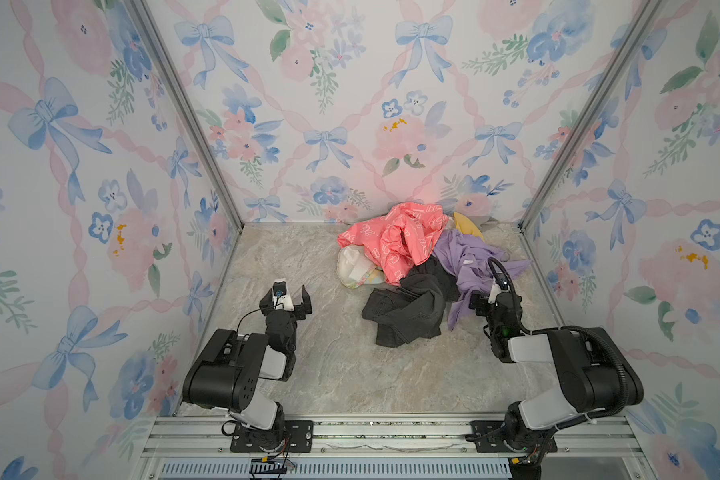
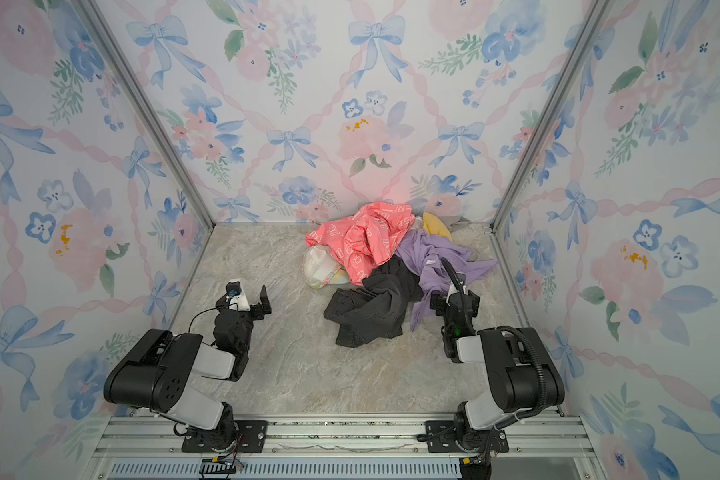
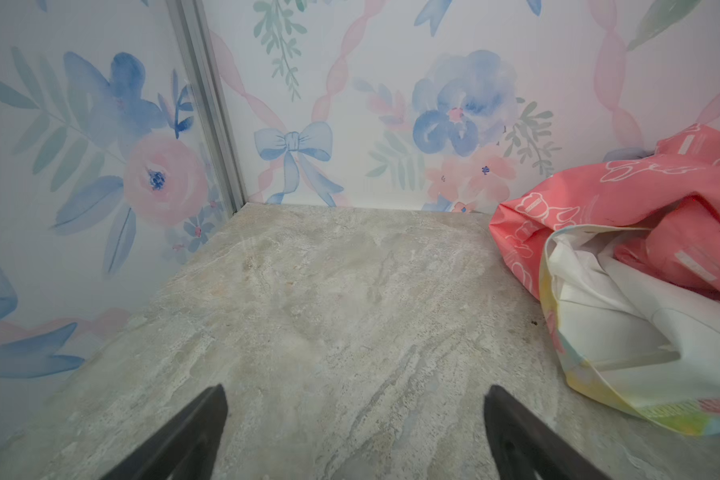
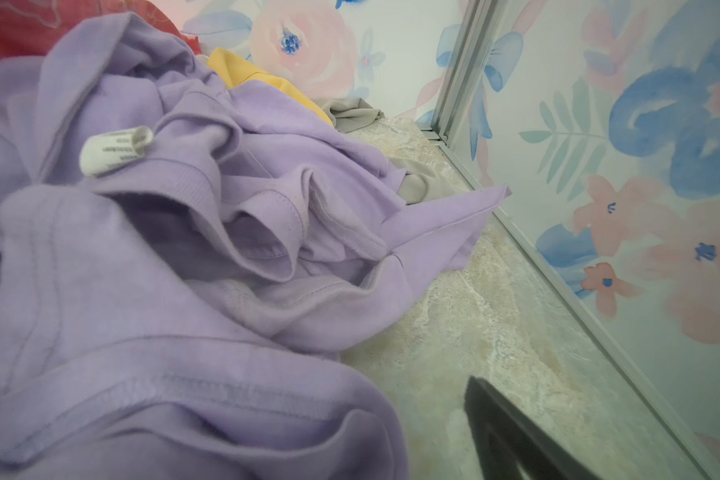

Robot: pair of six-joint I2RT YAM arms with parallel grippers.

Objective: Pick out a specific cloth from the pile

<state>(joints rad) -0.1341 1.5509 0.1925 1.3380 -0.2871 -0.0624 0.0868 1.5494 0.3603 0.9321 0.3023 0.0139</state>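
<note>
The pile [image 1: 412, 266] lies at the back right of the table: coral-pink printed garment [image 1: 395, 241], lilac garment [image 1: 470, 262], black garment [image 1: 408, 311] and a pale pastel piece [image 1: 356, 268]. Of the mustard-yellow cloth [image 1: 466, 224] only a corner shows behind the lilac garment, near the back wall; the right wrist view shows this cloth [image 4: 258, 79] too. My left gripper [image 1: 287, 297] stands open over bare table, well left of the pile, nothing between its fingers [image 3: 208, 419]. My right gripper [image 1: 493, 297] is open at the lilac garment's near right edge; one finger [image 4: 499, 424] shows, and lilac fabric hides the other.
Flowered walls close the table in at the back and both sides, with aluminium corner posts [image 1: 528, 220]. A grey cloth [image 4: 350, 112] lies in the back right corner beside the yellow one. Bare marbled table [image 1: 333, 365] spreads in front of the pile and to its left.
</note>
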